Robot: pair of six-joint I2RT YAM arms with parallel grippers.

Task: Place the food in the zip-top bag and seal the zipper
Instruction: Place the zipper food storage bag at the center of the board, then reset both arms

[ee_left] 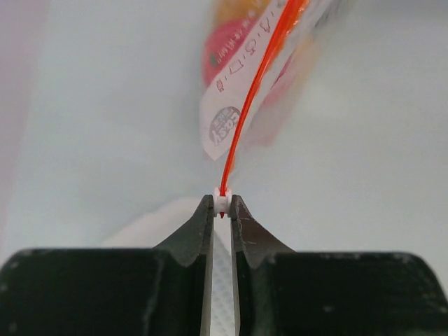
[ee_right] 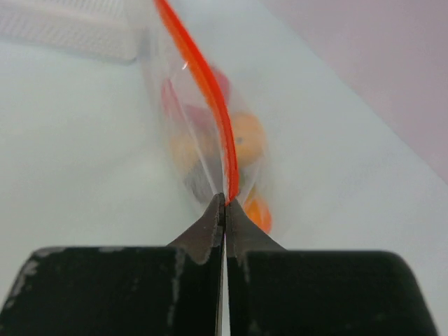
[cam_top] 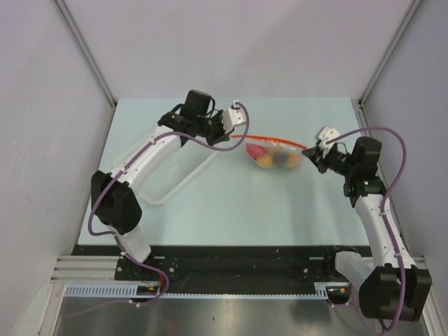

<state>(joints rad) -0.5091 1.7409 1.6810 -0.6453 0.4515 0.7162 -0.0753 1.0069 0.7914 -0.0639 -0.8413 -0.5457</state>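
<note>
The clear zip-top bag [cam_top: 274, 155] hangs between my two grippers over the table, with the toy food [cam_top: 269, 158] inside: red, yellow, orange and dark pieces. The red-orange zipper [cam_top: 269, 139] runs taut along its top. My left gripper [cam_top: 232, 124] is shut on the small white end of the zipper [ee_left: 222, 203] at the bag's left end. My right gripper [cam_top: 311, 151] is shut on the bag's right edge, on the zipper strip [ee_right: 225, 196]. The food [ee_right: 245, 140] shows blurred through the plastic in the right wrist view.
The white perforated basket [cam_top: 175, 168] lies under my left arm, left of the bag; its corner shows in the right wrist view [ee_right: 70, 31]. Grey walls stand on three sides of the pale table [cam_top: 280, 210].
</note>
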